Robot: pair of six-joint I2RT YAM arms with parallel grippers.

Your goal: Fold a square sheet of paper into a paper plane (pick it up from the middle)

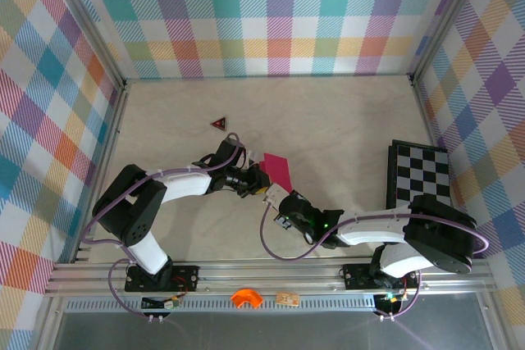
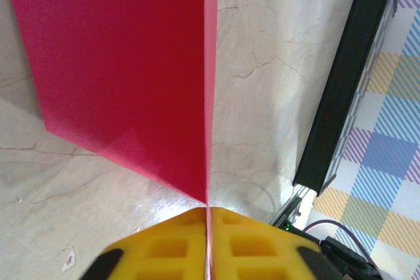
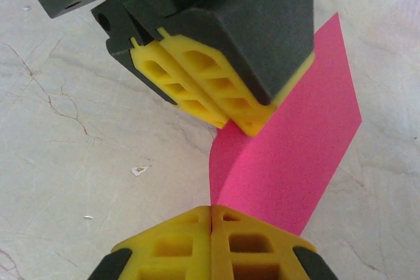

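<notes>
Just above the pale, crack-veined tabletop (image 1: pixel 344 120), near its middle, the thin magenta-pink square sheet of paper (image 1: pixel 277 168) is held between the two tools and appears lifted off the surface. It is well apart from the black-and-white checkerboard panel (image 1: pixel 418 176) on the right and the tiny dark red triangle (image 1: pixel 218 123) farther back. The left gripper (image 2: pixel 208 227) has its ribbed yellow fingers (image 2: pixel 164 247) pressed together on one edge, so the sheet stands edge-on out of their seam. The right gripper (image 3: pixel 211 224) is likewise pressed together, and the sheet's bent lower edge seems to run into its seam, so it looks pinched there too. With two grips so close on so flimsy a material, the main risk is a tear or stray wrinkle if the arms pull apart or twist unevenly. If either pinch loosens, the smooth matte paper could slide out and flop, spoiling the alignment. The sheet bows in a soft curve, not a sharp fold, so pressing it flat now may set a crease off-line. The yellow jaws look soft and honeycombed, backed by dark grey housings.
</notes>
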